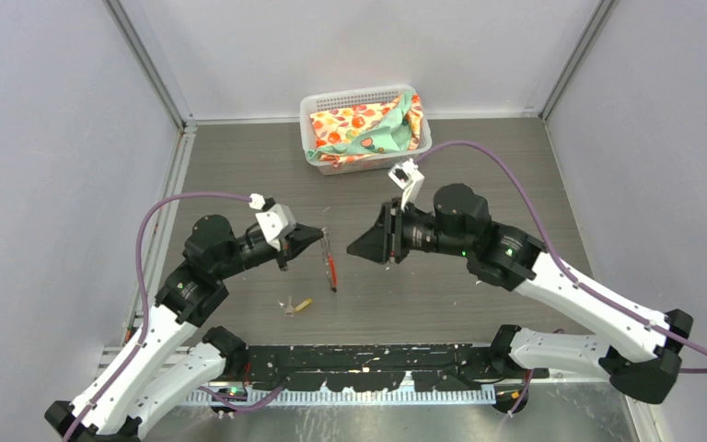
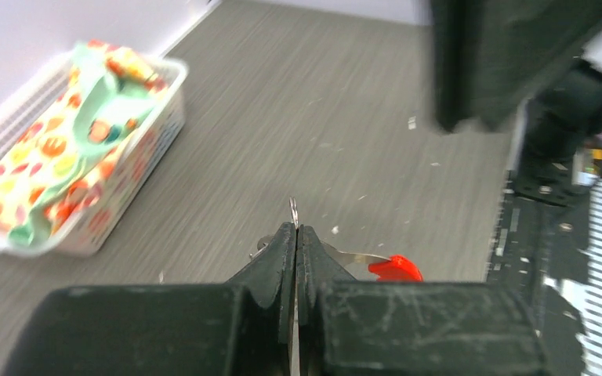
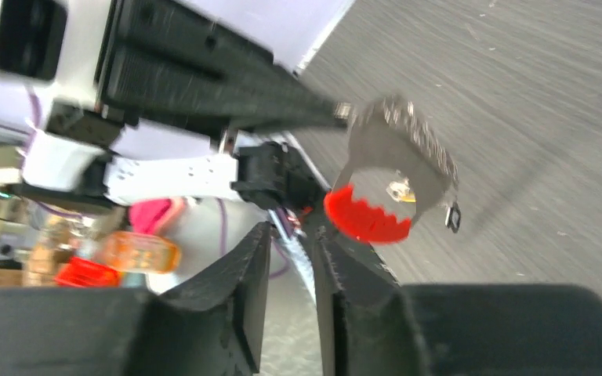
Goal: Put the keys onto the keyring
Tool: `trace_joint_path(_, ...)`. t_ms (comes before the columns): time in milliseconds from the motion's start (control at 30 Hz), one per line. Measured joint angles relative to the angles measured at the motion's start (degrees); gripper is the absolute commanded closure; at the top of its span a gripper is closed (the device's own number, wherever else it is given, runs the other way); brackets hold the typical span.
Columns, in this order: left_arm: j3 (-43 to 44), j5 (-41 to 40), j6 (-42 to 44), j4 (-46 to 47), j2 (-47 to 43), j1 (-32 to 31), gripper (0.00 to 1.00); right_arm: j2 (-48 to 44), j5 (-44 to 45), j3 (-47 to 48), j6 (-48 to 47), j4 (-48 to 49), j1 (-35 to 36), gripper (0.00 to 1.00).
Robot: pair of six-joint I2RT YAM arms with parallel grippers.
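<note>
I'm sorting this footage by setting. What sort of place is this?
Probably a robot lab test cell: a left arm and right arm mounted at the table edge, plain grey walls boxing it in, and only props: a basket, keyring and loose brass key.

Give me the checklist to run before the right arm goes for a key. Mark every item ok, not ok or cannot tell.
1. Left gripper shut on the keyring: ok.
2. Keyring hanging from those fingers, red tag at its low end: ok.
3. Right gripper empty, jaws a little apart: ok.
4. Brass key lying on the table, apart from both arms: ok.
5. Black-headed key located: cannot tell, no view shows it clearly.
6. Whether a key is already threaded on the keyring: cannot tell.
</note>
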Motion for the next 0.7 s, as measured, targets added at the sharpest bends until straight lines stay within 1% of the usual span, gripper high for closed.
trace_joint_path(100, -0.98, -6.84, 0.11, -0.7, 0.5, 0.46, 1.0, -4.31, 3.17, -2.99, -5.09, -2.38, 2.25, 0.48)
trace_joint_path(167, -1.51, -10.27, 0.33, -1.29, 0.87, 1.16, 1.0, -7.61, 5.99, -7.48, -9.92, -2.58, 5.44, 0.4)
trace_joint_path(200, -1.64, -11.61, 0.59, -1.81, 0.7, 1.53, 1.0, -8.15, 6.88, -9.27, -11.52, -2.97, 6.73, 0.34)
trace_joint_path(233, -1.64, -12.9, 1.05, -2.34, 0.46, 1.84, 1.0, -8.24, 7.85, -11.39, -13.79, -3.19, 8.5, 0.3)
trace_joint_path(300, -1.64, -15.56, 2.08, -3.3, -0.7, 2.47, 1.0, -6.4, 9.05, -13.99, -17.22, -2.82, 10.93, 0.26)
trace_joint_path(367, -1.64, -17.94, 3.43, -4.09, -2.12, 2.95, 1.0, -2.23, 9.88, -15.39, -20.68, -1.79, 12.79, 0.23)
trace_joint_path(433, -1.62, -20.41, 4.9, -4.76, -3.52, 3.69, 1.0, 4.2, 10.25, -16.09, -24.2, 0.72, 13.86, 0.22)
trace_joint_path(467, -1.6, -23.8, 6.93, -6.32, -4.83, 5.42, 1.0, 12.85, 10.36, -16.26, -29.53, 4.33, 14.25, 0.21)
trace_joint_path(533, -1.6, -24.59, 7.41, -6.84, -5.18, 6.01, 1.0, 15.17, 9.9, -16.33, -31.85, 5.4, 14.25, 0.21)
trace_joint_path(567, -1.6, -25.03, 7.67, -7.67, -5.49, 6.93, 1.0, 17.4, 9.14, -15.76, -33.75, 7.67, 14.23, 0.21)
trace_joint_path(700, -1.6, -26.88, 8.17, -11.19, -6.08, 9.05, 1.0, 31.63, 2.38, -12.02, -39.41, 20.87, 12.94, 0.27)
